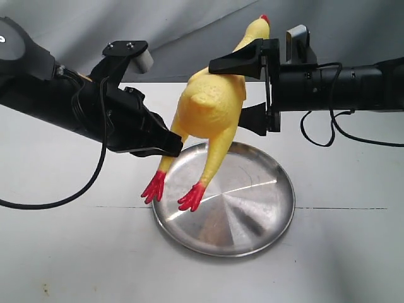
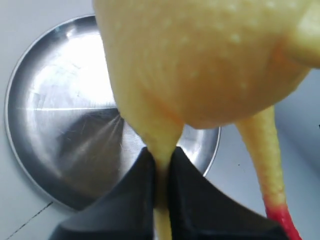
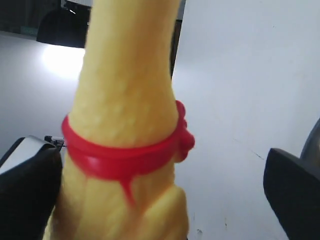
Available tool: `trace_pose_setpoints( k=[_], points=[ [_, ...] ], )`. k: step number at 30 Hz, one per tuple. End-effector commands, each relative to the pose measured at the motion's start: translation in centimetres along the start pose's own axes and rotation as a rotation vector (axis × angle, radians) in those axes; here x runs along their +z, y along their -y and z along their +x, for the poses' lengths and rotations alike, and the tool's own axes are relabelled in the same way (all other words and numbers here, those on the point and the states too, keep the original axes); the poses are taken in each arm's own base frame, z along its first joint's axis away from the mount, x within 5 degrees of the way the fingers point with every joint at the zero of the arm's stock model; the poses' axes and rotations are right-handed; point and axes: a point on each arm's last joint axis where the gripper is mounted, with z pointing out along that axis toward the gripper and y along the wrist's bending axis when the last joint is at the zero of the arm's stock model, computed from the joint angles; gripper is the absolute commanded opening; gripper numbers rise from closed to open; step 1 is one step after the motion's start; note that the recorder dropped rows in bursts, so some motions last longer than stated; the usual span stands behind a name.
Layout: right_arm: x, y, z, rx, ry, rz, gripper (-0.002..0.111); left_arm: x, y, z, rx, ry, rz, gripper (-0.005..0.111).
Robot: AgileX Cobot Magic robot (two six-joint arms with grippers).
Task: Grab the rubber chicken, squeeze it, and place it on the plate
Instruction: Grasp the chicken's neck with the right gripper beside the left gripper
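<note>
The yellow rubber chicken point(image 1: 211, 104) hangs tilted in the air above the plate, comb up at the back and red feet point(image 1: 190, 197) dangling over the plate's near-left rim. My left gripper point(image 1: 177, 146) is shut on one thin leg just under the body; in the left wrist view the black fingers point(image 2: 135, 195) pinch that leg point(image 2: 161, 150). My right gripper point(image 1: 228, 91) is open, its fingers straddling the upper body near the red collar point(image 3: 125, 155). One finger point(image 3: 30, 195) touches the chicken and the other stands well apart. The silver plate point(image 1: 252, 208) lies on the table below.
A white table point(image 1: 76, 252) with a thin seam line carries the plate. A black cable point(image 1: 63, 199) loops on the left and another point(image 1: 315, 134) hangs under the right arm. A grey cloth backdrop closes off the far side.
</note>
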Motion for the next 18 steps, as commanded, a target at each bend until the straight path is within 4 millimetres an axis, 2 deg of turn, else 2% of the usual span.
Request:
trace_pose_setpoints(
  k=[1, 5, 9, 13, 18],
  points=[
    [1.3, -0.8, 0.7, -0.027, -0.036, -0.026, 0.105, -0.9, -0.1, -1.0, 0.027, 0.055, -0.027, 0.000],
    [1.8, -1.1, 1.0, -0.028, -0.043, -0.036, 0.105, -1.6, -1.7, -0.8, -0.015, 0.049, -0.046, 0.000],
    [1.6, -1.9, 1.0, -0.043, -0.038, -0.043, 0.105, -1.9, -2.5, -0.8, -0.024, 0.052, -0.059, 0.000],
    [1.3, -2.8, 1.0, -0.067, -0.034, -0.050, 0.105, -1.3, -2.8, -0.7, -0.025, 0.039, -0.047, 0.000],
    [1.6, -3.1, 1.3, -0.075, -0.045, -0.051, 0.105, -0.2, -3.0, -0.7, -0.046, 0.038, -0.005, 0.000]
  ],
)
